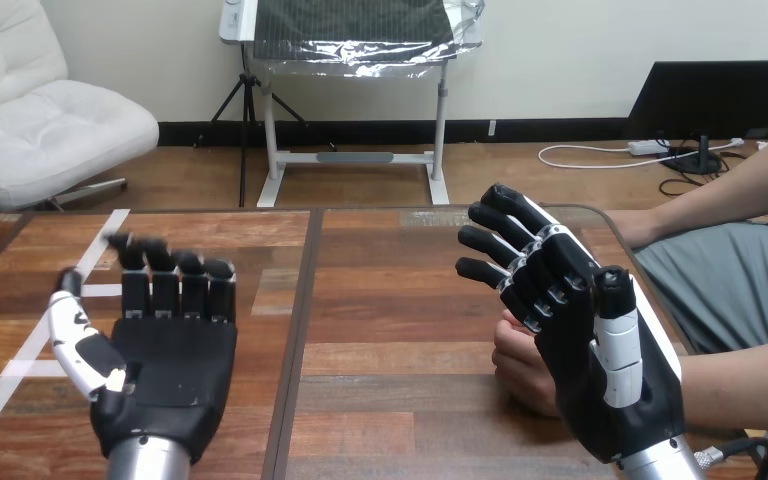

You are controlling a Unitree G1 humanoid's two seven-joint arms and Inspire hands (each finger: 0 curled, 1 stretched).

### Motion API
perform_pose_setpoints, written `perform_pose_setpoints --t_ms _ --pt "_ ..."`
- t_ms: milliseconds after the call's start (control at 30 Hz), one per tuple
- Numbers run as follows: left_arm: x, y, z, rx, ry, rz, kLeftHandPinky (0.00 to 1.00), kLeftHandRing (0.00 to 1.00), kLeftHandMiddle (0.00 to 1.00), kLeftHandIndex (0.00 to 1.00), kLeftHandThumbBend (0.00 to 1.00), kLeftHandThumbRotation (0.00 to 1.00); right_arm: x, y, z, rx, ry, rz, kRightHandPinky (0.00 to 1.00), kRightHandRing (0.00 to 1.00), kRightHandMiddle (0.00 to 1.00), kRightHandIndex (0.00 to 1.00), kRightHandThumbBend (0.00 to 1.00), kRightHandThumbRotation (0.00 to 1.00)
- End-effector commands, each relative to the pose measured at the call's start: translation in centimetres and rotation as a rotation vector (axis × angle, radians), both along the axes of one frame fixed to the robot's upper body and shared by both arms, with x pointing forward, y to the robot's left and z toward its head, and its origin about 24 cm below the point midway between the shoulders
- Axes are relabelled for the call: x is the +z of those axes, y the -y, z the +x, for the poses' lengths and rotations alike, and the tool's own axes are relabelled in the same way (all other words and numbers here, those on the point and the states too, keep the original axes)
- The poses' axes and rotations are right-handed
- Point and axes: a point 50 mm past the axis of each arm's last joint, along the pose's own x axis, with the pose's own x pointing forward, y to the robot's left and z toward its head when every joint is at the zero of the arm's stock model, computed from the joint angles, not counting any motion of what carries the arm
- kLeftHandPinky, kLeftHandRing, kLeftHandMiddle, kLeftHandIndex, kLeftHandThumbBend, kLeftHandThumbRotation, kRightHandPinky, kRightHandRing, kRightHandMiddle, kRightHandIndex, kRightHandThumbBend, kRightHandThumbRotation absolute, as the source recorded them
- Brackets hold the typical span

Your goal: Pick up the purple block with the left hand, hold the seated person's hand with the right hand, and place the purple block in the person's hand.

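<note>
The robot's black-and-white left hand (165, 375) sits low at the left over the brown wooden plank table (380, 300), palm turned up toward the camera. Its fingers stand side by side, nearly straight with only the tips bent, and the thumb is splayed out to the left; the palm is bare and the fingers grip nothing. Strips of white tape (20, 360) cross the boards beside and under this hand. The robot's right hand (600, 380) stands at the right, its palm toward the left, fingers fanned apart and loosely bent, thumb upright, closed on nothing. The person's hand (520, 365) rests on the table as a loose fist just left of and partly behind it; I cannot tell whether the 2 touch. Where the purple block lies, I cannot tell.
</note>
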Motion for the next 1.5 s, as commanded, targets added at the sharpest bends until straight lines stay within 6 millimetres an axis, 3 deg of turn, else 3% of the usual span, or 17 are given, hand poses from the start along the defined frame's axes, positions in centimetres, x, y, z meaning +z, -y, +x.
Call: perform_pose_setpoints --t_ms 0,333,1000,1467 --pt "1.62 1.47 0.78 0.022 0.103 -0.099 0.98 0.99 0.99 0.99 0.58 1.0 2.07 -0.1 0.78 0.009 0.096 0.003 0.82 0.87 0.88 0.87 0.87 0.88" --pt "1.53 1.68 1.03 0.038 0.108 -0.133 1.0 1.0 1.0 1.0 0.64 1.0 2.1 -0.15 0.78 0.01 0.102 0.005 0.81 0.87 0.88 0.87 0.86 0.88" --pt "1.44 1.82 1.34 0.045 0.12 -0.139 1.0 1.0 1.0 1.0 0.65 1.0 2.08 -0.17 0.73 0.005 0.099 -0.002 0.81 0.86 0.88 0.87 0.86 0.88" --pt "1.2 1.25 1.36 0.085 0.151 0.08 1.0 1.0 1.0 1.0 0.6 1.0 2.07 -0.27 0.66 0.006 0.098 0.002 0.81 0.87 0.88 0.87 0.86 0.88"
